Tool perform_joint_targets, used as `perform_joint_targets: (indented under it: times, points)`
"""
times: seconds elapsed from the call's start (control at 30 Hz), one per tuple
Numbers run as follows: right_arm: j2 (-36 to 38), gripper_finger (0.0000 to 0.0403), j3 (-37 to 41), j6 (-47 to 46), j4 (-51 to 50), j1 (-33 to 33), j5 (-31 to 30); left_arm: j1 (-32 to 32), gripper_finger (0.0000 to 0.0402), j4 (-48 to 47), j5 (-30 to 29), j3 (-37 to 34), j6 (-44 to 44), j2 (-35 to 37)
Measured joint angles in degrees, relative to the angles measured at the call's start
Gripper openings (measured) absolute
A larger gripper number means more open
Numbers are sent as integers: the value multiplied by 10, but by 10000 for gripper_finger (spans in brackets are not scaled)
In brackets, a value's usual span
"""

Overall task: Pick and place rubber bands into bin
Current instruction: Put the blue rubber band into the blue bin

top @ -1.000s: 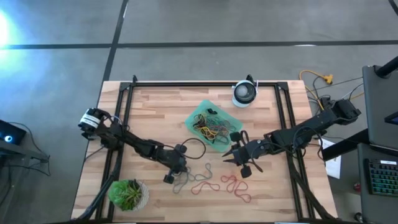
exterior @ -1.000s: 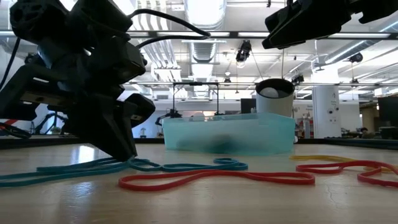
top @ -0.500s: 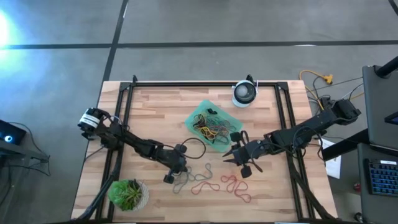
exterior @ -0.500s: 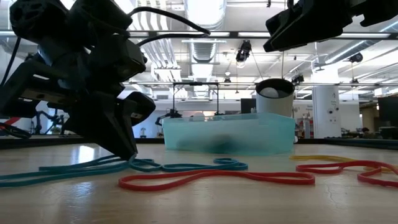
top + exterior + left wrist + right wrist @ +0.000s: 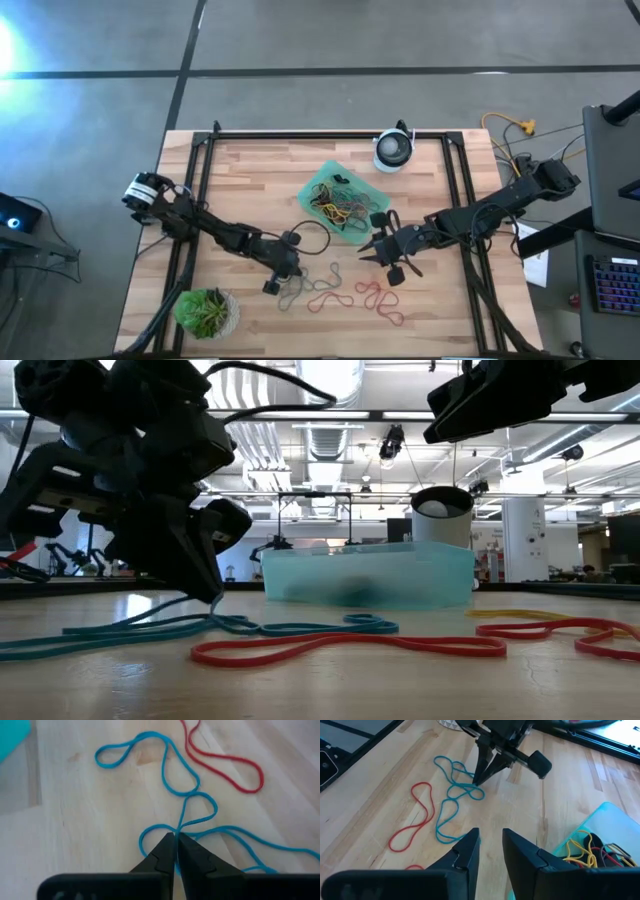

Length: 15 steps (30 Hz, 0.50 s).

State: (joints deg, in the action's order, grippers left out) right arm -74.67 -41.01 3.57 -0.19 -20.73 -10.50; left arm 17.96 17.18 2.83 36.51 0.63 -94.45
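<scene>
Left jaws pinching blue rubber band (image 5: 186, 795); bands in bin (image 5: 318, 188)

1. Two robot arms, each with one gripper: left gripper (image 5: 285, 270), right gripper (image 5: 377, 250).
2. One bin (image 5: 318, 189).
3. One potted plant (image 5: 206, 311).
4. One round white-and-black device (image 5: 393, 151).
5. Several loose rubber bands (image 5: 340, 295); exact number was indistinct.

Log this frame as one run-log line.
left gripper: shut on blue rubber band at table | right gripper: open, empty, beside bin

bin (image 5: 342, 204) mid-table | rubber bands (image 5: 330, 292) on table before it | plant (image 5: 205, 312) front-left
</scene>
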Motion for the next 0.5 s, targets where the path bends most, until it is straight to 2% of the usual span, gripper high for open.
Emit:
perform_joint_targets:
  times: [0.23, 0.5]
  points:
    - [0, 75, 0, 0, 0, 0, 0, 0, 3, 3, -3, 1, -15, 10]
    - [0, 79, 0, -2, 0, 0, 0, 0, 3, 4, -77, 44, -87, 36]
